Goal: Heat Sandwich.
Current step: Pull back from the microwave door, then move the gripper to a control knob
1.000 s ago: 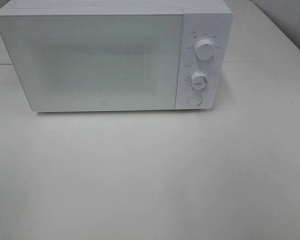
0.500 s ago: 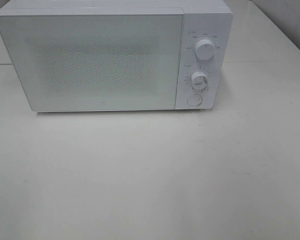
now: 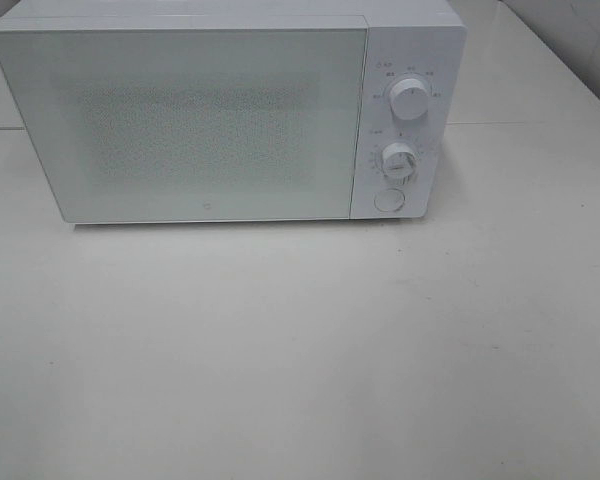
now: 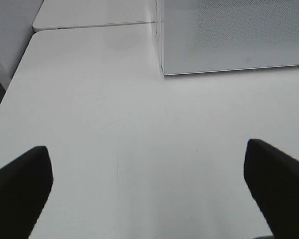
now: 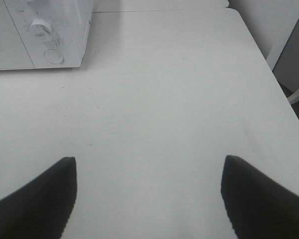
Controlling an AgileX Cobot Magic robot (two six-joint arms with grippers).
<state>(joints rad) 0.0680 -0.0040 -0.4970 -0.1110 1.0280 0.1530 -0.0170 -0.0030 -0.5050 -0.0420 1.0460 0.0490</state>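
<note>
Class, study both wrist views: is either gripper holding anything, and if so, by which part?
Nothing is held. The left gripper and the right gripper both stand open, with only the table seen between their jaws.

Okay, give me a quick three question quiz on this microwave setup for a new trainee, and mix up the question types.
1. True or false: the microwave has its door shut.
2. Multiple choice: how many round knobs sit above the round button on the control panel? A) one B) two C) three
3. Fill in the blank: the left gripper and the right gripper each hang over the table with jaws ____ and nothing between them.

Key: 1 true; 2 B; 3 open.
</note>
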